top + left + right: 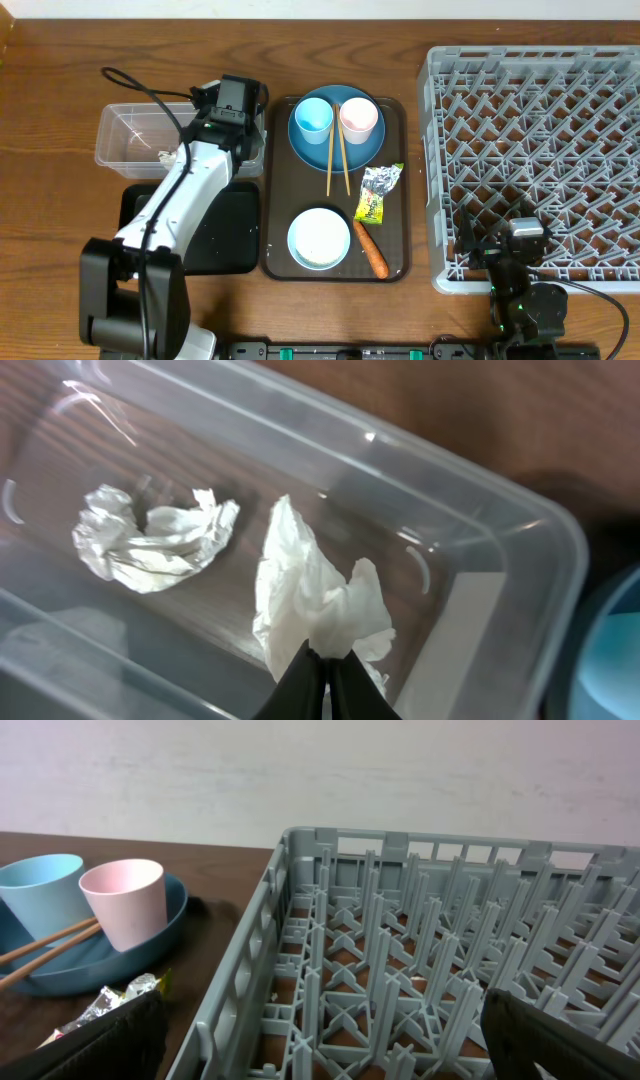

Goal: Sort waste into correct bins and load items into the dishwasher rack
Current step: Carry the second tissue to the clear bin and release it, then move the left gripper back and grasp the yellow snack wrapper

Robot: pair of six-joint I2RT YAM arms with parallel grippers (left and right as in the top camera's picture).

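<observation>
1. My left gripper [325, 658] is all but closed, pinching a white tissue [315, 590] at its fingertips. The tissue sits inside the clear tub [500, 520]; can't tell if it touches the floor.
2. A second crumpled tissue [150, 538] lies on the tub floor, beside the pinched one but apart from it.
3. The wrapper [377, 192] and carrot [370, 250] lie on the brown tray [392, 235], well apart from both grippers.
4. My right gripper [325, 1040] is wide open and holds nothing, at the near-left corner of the dishwasher rack [420, 900].
</observation>
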